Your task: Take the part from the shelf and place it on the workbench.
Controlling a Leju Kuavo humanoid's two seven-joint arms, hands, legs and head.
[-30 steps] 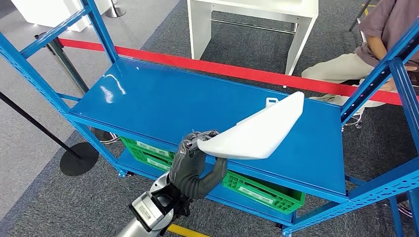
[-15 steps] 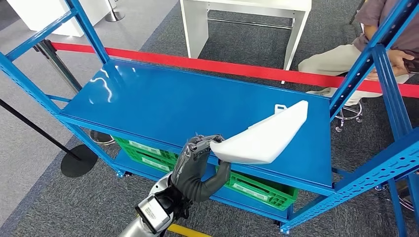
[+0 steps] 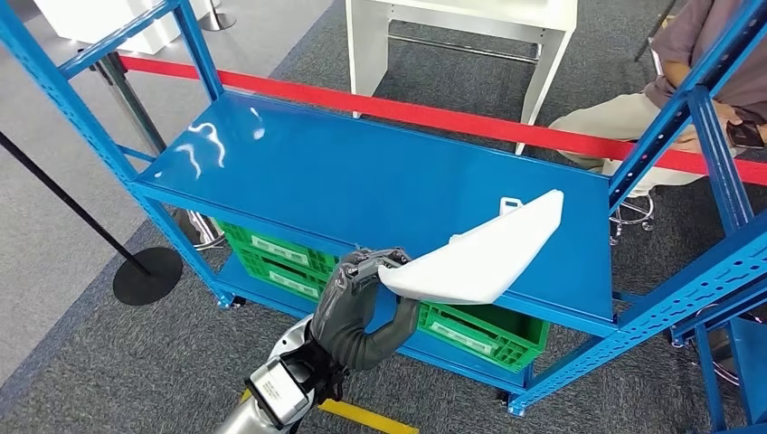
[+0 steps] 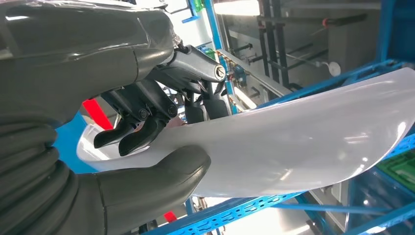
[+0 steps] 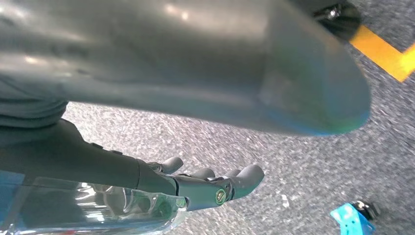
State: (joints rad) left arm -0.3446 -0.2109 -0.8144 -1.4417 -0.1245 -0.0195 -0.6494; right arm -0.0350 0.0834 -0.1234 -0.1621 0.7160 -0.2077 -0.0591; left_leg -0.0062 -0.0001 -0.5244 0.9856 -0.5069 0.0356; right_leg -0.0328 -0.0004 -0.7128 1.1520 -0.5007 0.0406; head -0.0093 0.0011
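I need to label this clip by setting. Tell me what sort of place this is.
Probably a demo or test area in an exhibition hall or workshop, not a home. A blue steel shelf holds green crates, a red barrier belt fences it off, and the left hand holds a white moulded part.

Part (image 3: 484, 255): white plastic, smooth, semi-gloss; soft highlights on face beside thumb in left wrist view.
Left hand (image 3: 362, 307): matt grey rubbery cover, ribbed at wrist; fingers (image 4: 132, 134) dark, hard, satin, bare metal at screw heads.
Right hand (image 5: 205, 188): smooth grey cover, dull sheen; clear glossy shell beneath fingers.
Shelf (image 3: 344, 181): blue painted metal, glossy, glare streaks; perforated uprights.
Crates (image 3: 470, 330): green plastic.
Floor (image 3: 136, 362): grey carpet, rough, matt.
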